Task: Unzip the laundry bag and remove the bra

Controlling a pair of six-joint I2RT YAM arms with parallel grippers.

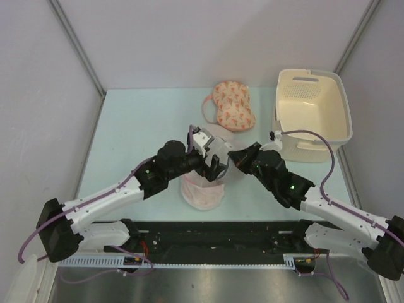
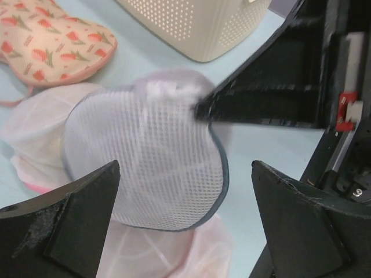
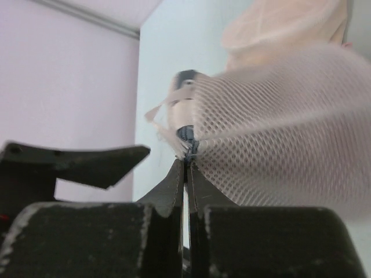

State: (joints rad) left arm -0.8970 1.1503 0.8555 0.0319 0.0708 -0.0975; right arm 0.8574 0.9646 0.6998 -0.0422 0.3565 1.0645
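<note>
R gripper (image 3: pixel 186 165) is pressed shut, pinching the white domed mesh laundry bag (image 2: pixel 145 156) at its grey zip rim. The bag's body runs off to that gripper's left, over a pink-trimmed mesh pouch (image 1: pixel 202 194) on the pale-green tabletop (image 1: pixel 139 120). L gripper (image 2: pixel 185 167) is spread, bag between its fingers w/o contact, so it's nearer for bracing. Count: 1 white bag, 1 peach patterned bra (image 1: pixel 232 106), 1 cream perforated basket (image 1: pixel 341 126); pink pouches 1 or 2, can't tell; dark red bra not visible.
</note>
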